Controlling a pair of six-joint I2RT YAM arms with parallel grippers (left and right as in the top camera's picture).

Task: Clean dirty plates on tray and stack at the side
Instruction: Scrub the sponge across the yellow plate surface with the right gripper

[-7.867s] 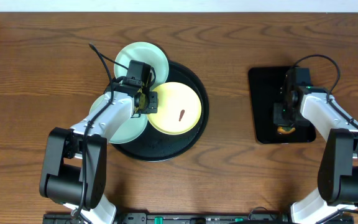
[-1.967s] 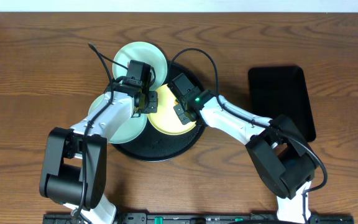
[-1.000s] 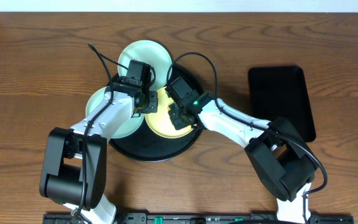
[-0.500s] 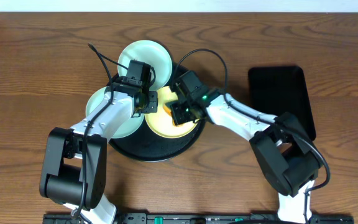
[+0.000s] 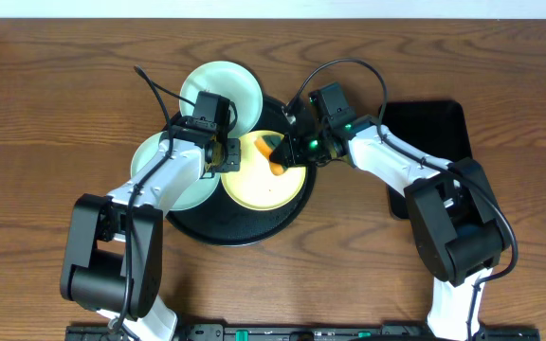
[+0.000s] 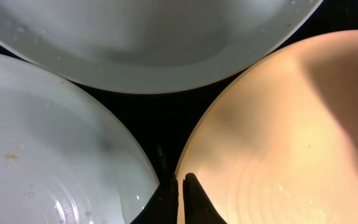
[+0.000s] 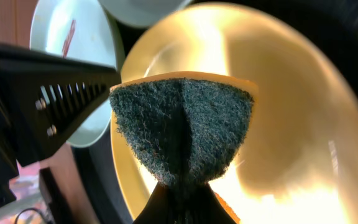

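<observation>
Overhead view: a wooden tabletop (image 5: pixel 64 76) carries a round black tray (image 5: pixel 218 225) with a yellow plate (image 5: pixel 259 185) lying on it. An upper mint plate (image 5: pixel 218 87) sits at the tray's far edge. A left mint plate (image 5: pixel 197 197) sits at its left edge, partly hidden under my left arm. My left gripper (image 5: pixel 224 157) is at the yellow plate's left rim. My right gripper (image 5: pixel 290 152) hangs over that plate's far right edge and holds an orange sponge (image 5: pixel 275 156). My right arm reaches in over a rectangular black tray (image 5: pixel 444 118) lying well to the right.

Left wrist view: the left gripper (image 6: pixel 180 196) has its jaws pinched almost together on the rim of the yellow plate (image 6: pixel 272 137). The left mint plate (image 6: pixel 48 155), which has a tiny brownish speck (image 6: pixel 10 157), and the upper mint plate (image 6: pixel 148 43) crowd close. A wedge of the tray (image 6: pixel 148 118) shows black between the three.

Right wrist view: the right gripper (image 7: pixel 179 196) has its jaws clamped narrow on the folded sponge (image 7: pixel 182 124), with the dark green scouring face toward the camera. The sponge hangs over the yellow plate (image 7: pixel 278 124), and I cannot tell whether they touch. The left gripper (image 7: pixel 48 106) enters from the left. Behind it lies a mint plate (image 7: pixel 73 71) with a red smear (image 7: pixel 69 37). I cannot tell which mint plate this is.
</observation>
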